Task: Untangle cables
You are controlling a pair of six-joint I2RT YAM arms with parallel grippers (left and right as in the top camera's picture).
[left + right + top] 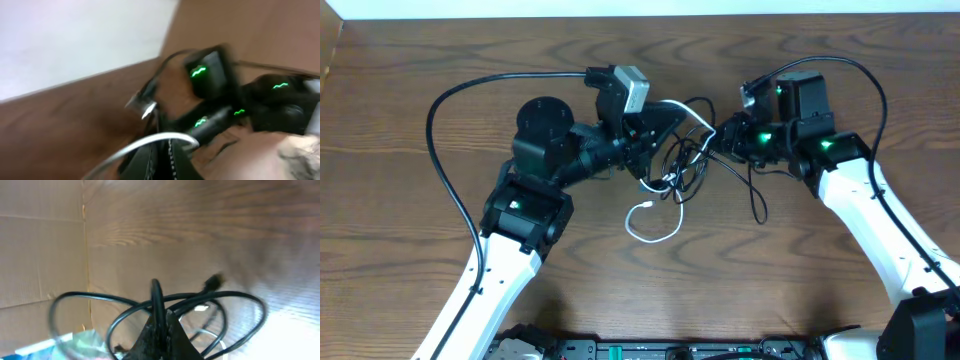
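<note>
I am observing the separation step in progress, with both arms meeting over the far middle of the brown wood-grain table (pixel 440 300).

The tangled bundle of thin black and white cables (pixel 682 160) is hanging between the two pincers. One loop of the thin white cable (pixel 650 228) is trailing toward the near side.

The left gripper (pixel 660 128) is reading as closed. Its wrist view is blurred, but the white strand (pixel 150 141) is crossing its fingertips, so I am judging it pinched there.

The right gripper (pixel 158 320) is clamping narrow on a thin black cable (pixel 210 297), whose loops are fanning out to either side.

I am judging the tangle largely unresolved. The next move is calling for a slow pull apart, left and right, watching that the loops are sliding free and not tightening into a knot.
</note>
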